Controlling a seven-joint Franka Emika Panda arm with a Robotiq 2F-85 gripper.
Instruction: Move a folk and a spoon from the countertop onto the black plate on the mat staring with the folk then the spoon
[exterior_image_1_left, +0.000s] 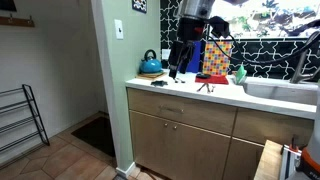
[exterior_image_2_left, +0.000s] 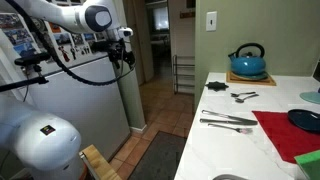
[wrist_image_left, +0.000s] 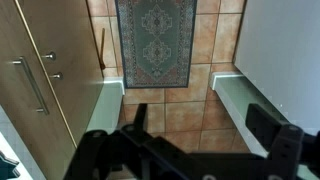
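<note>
Several utensils (exterior_image_2_left: 228, 122) lay lower right on the countertop (exterior_image_2_left: 225, 147) while the gripper (exterior_image_2_left: 124, 48), upper left, hung with jaws spread, empty.

The fork (exterior_image_2_left: 228, 122) and spoon (exterior_image_2_left: 243, 97) lie on the pale countertop (exterior_image_2_left: 225, 150); black plate (exterior_image_2_left: 306, 120) sits on the red mat (exterior_image_2_left: 280, 135).

Teal kettle (exterior_image_2_left: 248, 62), patterned rug (wrist_image_left: 155, 42) (floor), wire rack (exterior_image_1_left: 22, 112)

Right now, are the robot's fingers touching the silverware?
Apart. In an exterior view the fingers hang over the floor, far from the silverware on the countertop.
</note>
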